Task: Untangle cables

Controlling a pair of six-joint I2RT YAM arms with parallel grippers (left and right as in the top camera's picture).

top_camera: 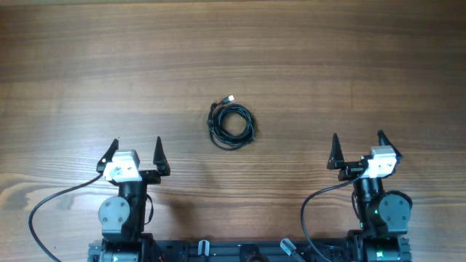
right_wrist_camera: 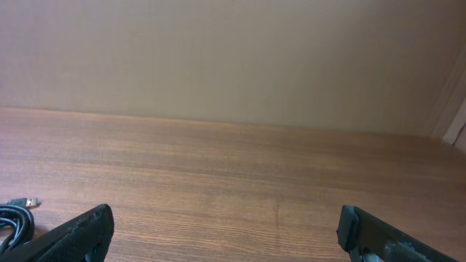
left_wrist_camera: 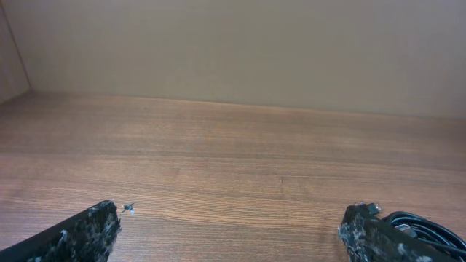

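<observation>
The cables (top_camera: 231,124) lie in one small black coiled bundle at the middle of the wooden table, with a silver-tipped plug sticking out at its top. My left gripper (top_camera: 136,153) is open and empty, near the front edge, left of and below the bundle. My right gripper (top_camera: 358,151) is open and empty, right of and below it. In the left wrist view, part of the bundle (left_wrist_camera: 429,227) shows behind the right finger of the gripper (left_wrist_camera: 231,231). In the right wrist view, the coil and plug (right_wrist_camera: 16,215) show at the far left edge, beside the gripper (right_wrist_camera: 227,231).
The wooden table (top_camera: 233,58) stretches wide around the bundle. Thick black arm wires (top_camera: 51,207) curve near the arm bases at the front edge. A plain beige wall (left_wrist_camera: 233,51) stands beyond the table's far edge.
</observation>
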